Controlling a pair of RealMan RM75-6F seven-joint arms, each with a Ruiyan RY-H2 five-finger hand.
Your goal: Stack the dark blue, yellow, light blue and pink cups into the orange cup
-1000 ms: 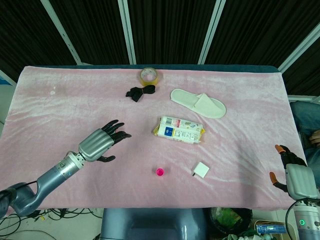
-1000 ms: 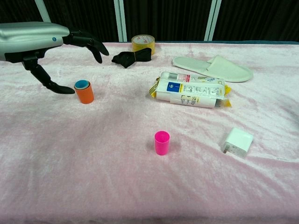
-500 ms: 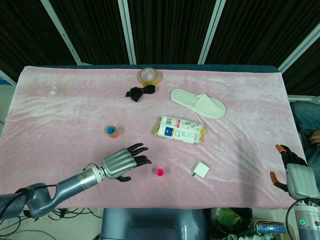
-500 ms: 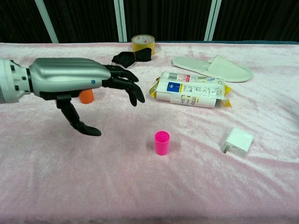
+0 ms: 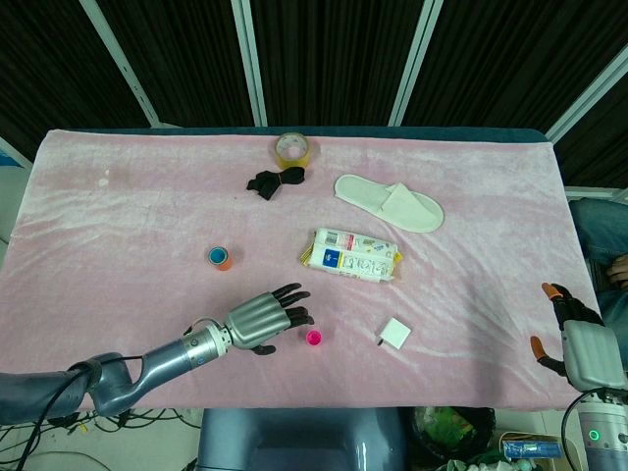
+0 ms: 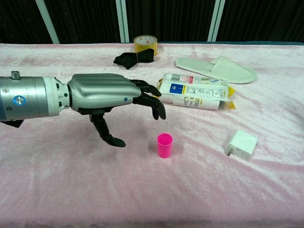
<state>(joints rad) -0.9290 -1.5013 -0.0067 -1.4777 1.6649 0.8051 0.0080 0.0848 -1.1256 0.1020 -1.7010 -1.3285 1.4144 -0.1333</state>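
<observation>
The left hand [image 6: 111,97] hangs just above the pink cloth [image 5: 118,226], with its dark fingers [image 6: 153,102] spread out and nothing in them. The fingertips are near the pink cup [image 6: 164,145] but do not touch it. The pink cup stands upright on the cloth, close to the front edge, with its open end up.

The orange cup [image 5: 221,259] stands farther back and to the left, well apart from the pink cup. A blue cup sits inside it, and you can see its rim from above.

The right hand [image 5: 579,343] is at the far right edge, with its fingers over the cloth. I cannot tell if it is spread or curled.

A white charger [image 6: 242,144] lies right of the pink cup. Behind it are a snack pack [image 6: 194,91], a white slipper [image 6: 216,69], a black bow [image 6: 134,58] and a tape roll [image 6: 145,43].
</observation>
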